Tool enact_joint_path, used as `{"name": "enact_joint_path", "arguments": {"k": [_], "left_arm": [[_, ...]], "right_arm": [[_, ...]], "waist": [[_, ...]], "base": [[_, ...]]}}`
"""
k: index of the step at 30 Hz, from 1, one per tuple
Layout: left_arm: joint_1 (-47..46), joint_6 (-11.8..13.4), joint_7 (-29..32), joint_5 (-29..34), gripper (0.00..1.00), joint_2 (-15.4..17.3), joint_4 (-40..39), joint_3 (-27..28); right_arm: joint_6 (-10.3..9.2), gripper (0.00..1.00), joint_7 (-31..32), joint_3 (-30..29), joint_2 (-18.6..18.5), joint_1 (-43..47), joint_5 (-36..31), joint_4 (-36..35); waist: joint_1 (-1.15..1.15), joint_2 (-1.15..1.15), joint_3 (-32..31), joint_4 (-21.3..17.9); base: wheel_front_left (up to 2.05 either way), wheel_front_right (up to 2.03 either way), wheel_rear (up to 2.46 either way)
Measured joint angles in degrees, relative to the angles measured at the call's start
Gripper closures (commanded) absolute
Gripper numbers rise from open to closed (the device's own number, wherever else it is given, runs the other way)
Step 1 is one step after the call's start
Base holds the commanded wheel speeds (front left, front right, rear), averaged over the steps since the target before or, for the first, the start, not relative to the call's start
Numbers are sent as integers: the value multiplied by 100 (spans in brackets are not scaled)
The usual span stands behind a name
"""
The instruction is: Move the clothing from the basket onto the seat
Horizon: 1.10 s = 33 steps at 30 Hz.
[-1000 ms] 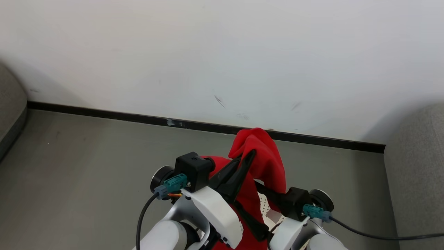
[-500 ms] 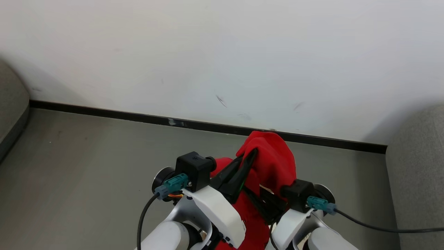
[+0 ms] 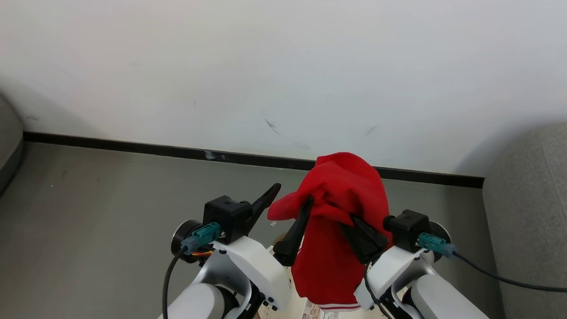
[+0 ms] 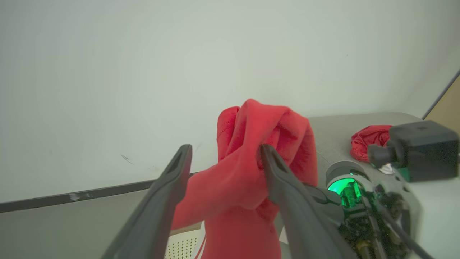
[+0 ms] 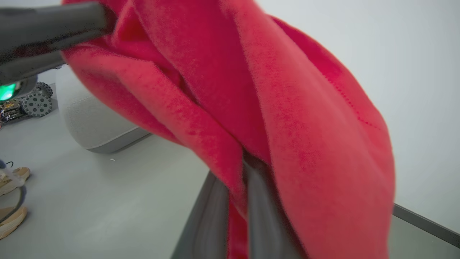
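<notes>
- White painted wall [image 3: 283,66], black skirting board [image 3: 133,146] and bare grey floor [image 3: 88,212] formed the background.
- The right gripper [image 3: 352,221] was clamped tight. Its two long dark fingers pinched a fold of the red garment of soft fleecy cloth [image 3: 341,195], and the right wrist view showed the cloth squeezed between them.
- The left gripper [image 3: 292,193] stood wide open and gripped nothing. Cloth merely lay against the inner face of one of its fingers [image 4: 273,169].
- The red garment hung in the air between the two grippers. Its white-trimmed hem dangled over what showed of the cream perforated plastic laundry basket [image 4: 183,244].
- The large grey woven-fabric sofa [image 3: 527,208] lay to the robot's right, well apart from the garment. A second crumpled red piece [image 4: 370,142] rested on it.
- The garment looked light, limp and not at all fragile, so it would likely sag and swing rather than keep any shape.
- Its fleecy surface seemed unlikely to slip, so one pinch on a thick bunched fold near the top should carry it better than a thin edge.
- Loose cloth could still drag on the open left finger or catch the basket's rim.
</notes>
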Motion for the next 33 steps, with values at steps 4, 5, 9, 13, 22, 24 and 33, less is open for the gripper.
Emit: {"name": "enact_joint_path", "arguments": {"k": [4, 5, 9, 13, 22, 24, 33], "left_arm": [[76, 1, -27, 8, 0, 93, 35, 23], [119, 1, -51, 8, 0, 108, 45, 22], [236, 1, -75, 8, 0, 149, 57, 19], [246, -23, -125, 5, 0, 162, 43, -12], [467, -129, -179, -11, 0, 323, 51, -77], [470, -178, -220, -9, 0, 366, 46, -91], [584, -272, -376, 38, 0, 452, -40, -125]], "right_arm": [[0, 100, 0, -203, 0, 3, -55, 0], [0, 100, 0, -246, 0, 3, -76, 1], [0, 100, 0, -458, -10, 9, -160, -1], [0, 100, 0, -687, -42, 18, -241, -37], [0, 100, 0, -1067, -71, 30, -375, -146], [0, 100, 0, -1136, -73, 37, -402, -196], [0, 100, 0, -1419, -198, 204, -526, -315]], "waist": [[0, 0, 22, -72], [0, 0, 27, -90], [0, 0, 47, -162], [0, 0, 62, -238], [0, 0, 61, -423], [0, 0, 58, -466], [0, 0, 39, -655]], "base": [[0, 0, 0], [0, 0, 0], [0, 0, 0], [0, 0, 0], [0, 0, 0], [0, 0, 0], [0, 0, 0]]}}
